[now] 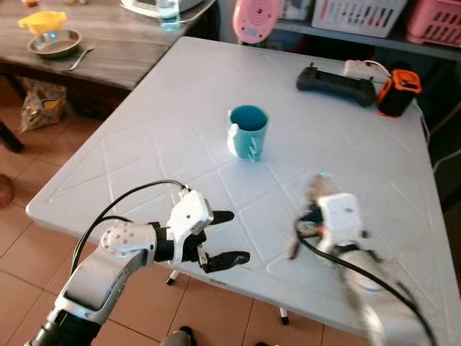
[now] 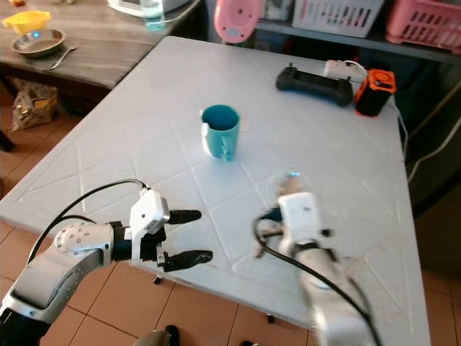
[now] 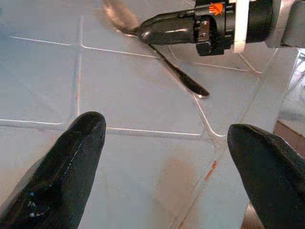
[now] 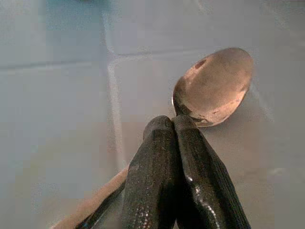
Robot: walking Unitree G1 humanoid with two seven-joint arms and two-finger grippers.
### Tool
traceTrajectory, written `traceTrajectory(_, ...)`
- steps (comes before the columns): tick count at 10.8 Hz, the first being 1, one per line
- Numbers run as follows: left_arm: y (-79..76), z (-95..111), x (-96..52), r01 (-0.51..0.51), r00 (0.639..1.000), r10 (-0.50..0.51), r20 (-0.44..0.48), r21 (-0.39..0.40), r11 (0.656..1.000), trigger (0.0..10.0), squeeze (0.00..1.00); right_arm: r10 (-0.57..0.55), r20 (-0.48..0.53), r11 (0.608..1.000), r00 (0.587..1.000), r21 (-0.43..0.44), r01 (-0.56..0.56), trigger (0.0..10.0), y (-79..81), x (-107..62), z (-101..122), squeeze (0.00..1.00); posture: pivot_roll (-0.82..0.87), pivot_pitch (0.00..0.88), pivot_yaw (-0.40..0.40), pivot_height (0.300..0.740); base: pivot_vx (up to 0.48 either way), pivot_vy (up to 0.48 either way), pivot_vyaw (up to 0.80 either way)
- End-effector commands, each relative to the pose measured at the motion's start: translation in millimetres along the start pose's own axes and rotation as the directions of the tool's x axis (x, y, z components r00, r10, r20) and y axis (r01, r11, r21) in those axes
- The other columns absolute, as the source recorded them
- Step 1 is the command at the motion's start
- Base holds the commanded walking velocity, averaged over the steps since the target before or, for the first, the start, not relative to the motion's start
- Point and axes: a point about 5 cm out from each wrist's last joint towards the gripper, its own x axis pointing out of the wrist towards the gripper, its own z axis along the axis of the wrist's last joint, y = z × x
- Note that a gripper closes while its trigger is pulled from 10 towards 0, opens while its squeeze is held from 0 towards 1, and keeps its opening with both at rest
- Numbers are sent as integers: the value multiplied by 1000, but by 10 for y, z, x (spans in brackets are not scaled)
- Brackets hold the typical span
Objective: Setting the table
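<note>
Right wrist view: right pincer pinching spoon neck; left pincer spread wide above table.

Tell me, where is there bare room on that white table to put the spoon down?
Free: the wide stretch between the teal mug and the near edge, beside the left gripper. Crowded: the far right corner, with the black controller and orange device.
</note>
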Motion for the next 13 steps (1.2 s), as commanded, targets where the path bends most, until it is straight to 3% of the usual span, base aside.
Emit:
traceTrajectory(1,-14,8,22,16,1000,-16,-3,10,1000,10000,0,-71,-172,997,983,-13,70,0,-154,-79,-363,0,200,175,5,740,0,0,0)
traceTrajectory(2,-17,5,22,20,1000,-20,-8,13,1000,10000,0,-73,-166,997,983,-31,69,0,-179,-95,-358,0,200,175,5,740,0,0,0)
traceTrajectory(3,-25,-1,22,31,999,-30,-14,13,999,10000,0,-116,-129,992,985,-62,109,2549,-226,-91,-301,0,195,177,12,740,0,0,0)
traceTrajectory(4,-19,7,29,35,999,-35,-15,15,999,10000,0,-198,-31,980,980,-29,197,10000,-278,-66,-123,1000,187,179,24,740,0,0,0)
traceTrajectory(6,-17,19,61,42,999,-41,-13,18,999,10000,0,-294,37,955,955,61,291,10000,-285,-50,-10,1000,182,178,24,740,0,0,0)
traceTrajectory(8,-27,26,84,46,999,-46,-8,16,999,10000,0,-320,94,945,943,101,310,10000,-247,-41,81,1000,182,178,19,740,0,0,0)
traceTrajectory(11,-40,22,90,47,999,-47,-8,17,999,10000,0,-453,63,875,890,223,429,10000,-550,92,145,1000,183,174,17,740,0,0,0)
traceTrajectory(13,-47,21,76,50,999,-50,-12,22,998,10000,0,-411,53,894,910,220,391,10000,-538,239,178,1000,198,184,16,740,0,0,0)
